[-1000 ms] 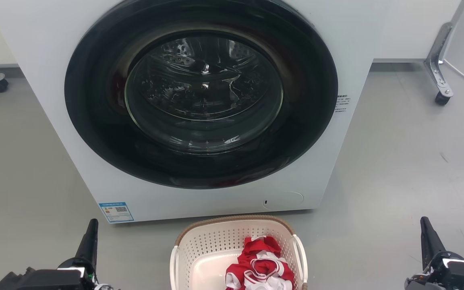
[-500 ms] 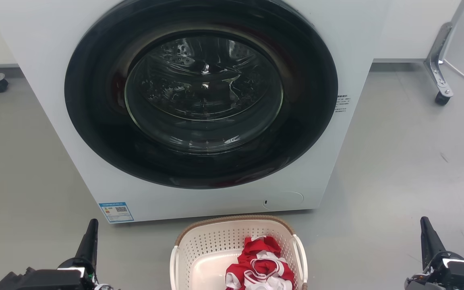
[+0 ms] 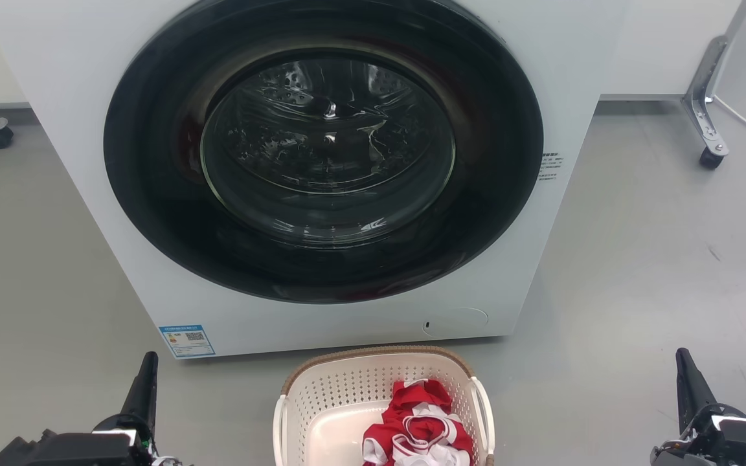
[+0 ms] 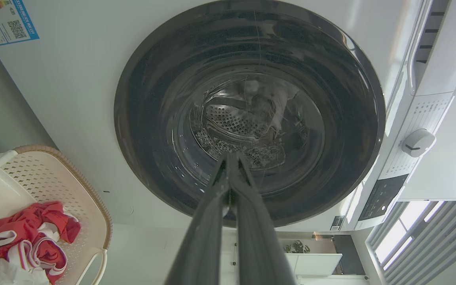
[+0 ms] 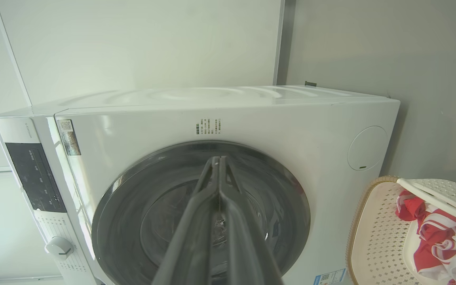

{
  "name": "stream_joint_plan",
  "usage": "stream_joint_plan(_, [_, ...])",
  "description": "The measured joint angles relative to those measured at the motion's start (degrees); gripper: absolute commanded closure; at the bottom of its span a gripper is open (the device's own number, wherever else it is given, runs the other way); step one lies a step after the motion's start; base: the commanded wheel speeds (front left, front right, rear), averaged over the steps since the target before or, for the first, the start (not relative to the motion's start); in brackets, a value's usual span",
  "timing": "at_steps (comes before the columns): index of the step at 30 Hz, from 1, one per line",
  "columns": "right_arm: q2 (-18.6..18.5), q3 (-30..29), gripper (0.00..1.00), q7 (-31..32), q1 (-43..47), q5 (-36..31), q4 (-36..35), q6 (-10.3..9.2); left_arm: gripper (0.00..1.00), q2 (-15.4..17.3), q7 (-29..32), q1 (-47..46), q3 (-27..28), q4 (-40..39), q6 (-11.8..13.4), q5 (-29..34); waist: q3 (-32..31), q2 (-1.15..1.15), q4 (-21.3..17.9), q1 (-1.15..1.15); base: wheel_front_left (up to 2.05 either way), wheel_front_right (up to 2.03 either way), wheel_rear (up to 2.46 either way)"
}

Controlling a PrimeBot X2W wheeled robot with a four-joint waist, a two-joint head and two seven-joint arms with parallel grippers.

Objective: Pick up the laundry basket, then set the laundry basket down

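Here the left gripper (image 4: 230, 158) is clenched, its two dark fingers pressed together with nothing between them. The right gripper (image 5: 217, 160) is clenched and empty in the same way. The laundry basket (image 3: 347, 388) stands on the grey floor (image 3: 638, 272) between the two grippers, well apart from both. Red and white clothes (image 3: 421, 430) lie inside it. Ahead of both grippers' fingertips stands the washing machine (image 3: 56, 162), just beyond the basket.
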Motion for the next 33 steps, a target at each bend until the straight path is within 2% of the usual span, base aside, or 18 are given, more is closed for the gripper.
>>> stream_joint_plan(33, [0.0, 0.0, 1.0, 0.0, 0.0, 0.0, -0.02, 0.0, 1.0, 0.0, 0.0, 0.0, 0.0, 0.01, 0.0, 0.0, 0.0, 0.0, 0.0, 0.0, 0.0, 0.0, 0.0])
